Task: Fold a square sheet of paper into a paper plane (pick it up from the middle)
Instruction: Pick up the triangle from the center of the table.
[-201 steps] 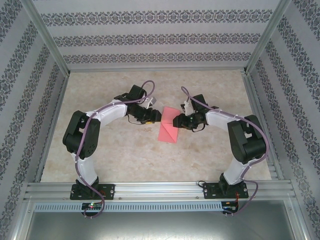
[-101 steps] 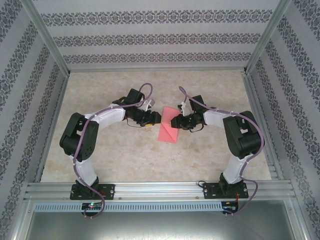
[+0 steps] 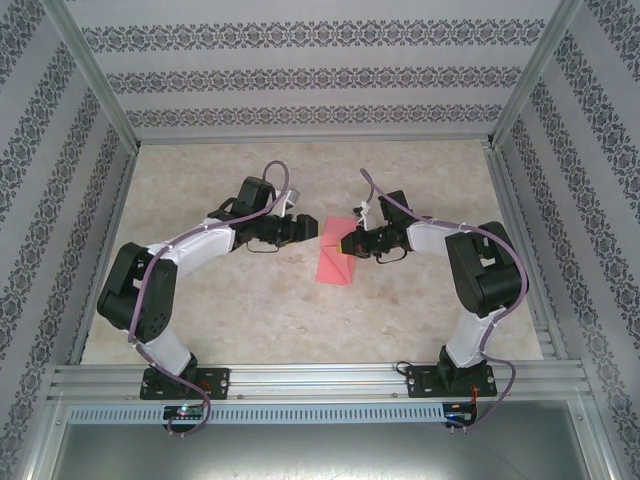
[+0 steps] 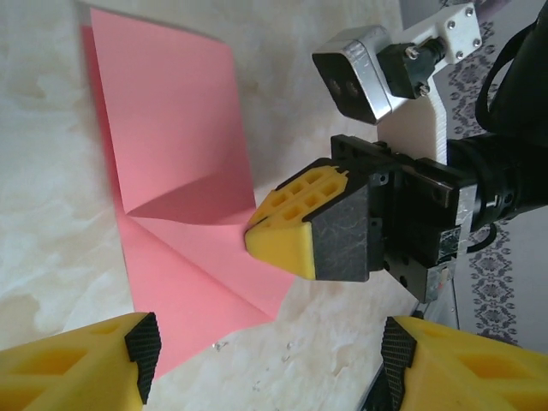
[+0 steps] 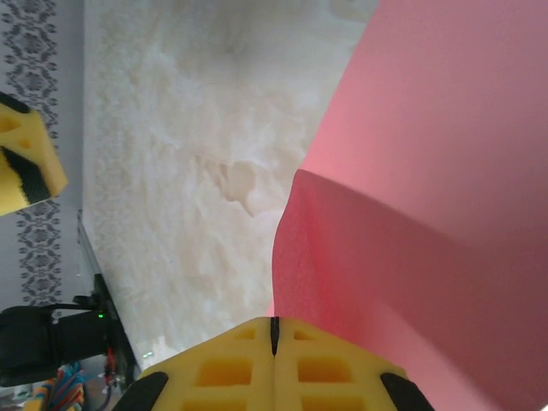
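Note:
The square sheet of paper lies pink-red at the middle of the table, partly folded, with one flap standing up off the lower layer. My right gripper is shut, and its yellow tips meet the flap's free corner. In the right wrist view the paper's edge runs down into the seam of the right gripper. My left gripper sits just left of the sheet. The left gripper is open wide over bare table, nothing between its fingers.
The beige marbled tabletop spreads around the sheet. Aluminium rails border the front and sides, with patterned walls behind. The right arm's wrist camera hangs close over the sheet. One left finger shows at the edge of the right wrist view.
The left arm has swung its elbow outward to the left and its gripper has drawn slightly back from the sheet. The right gripper has edged a little left over the paper.

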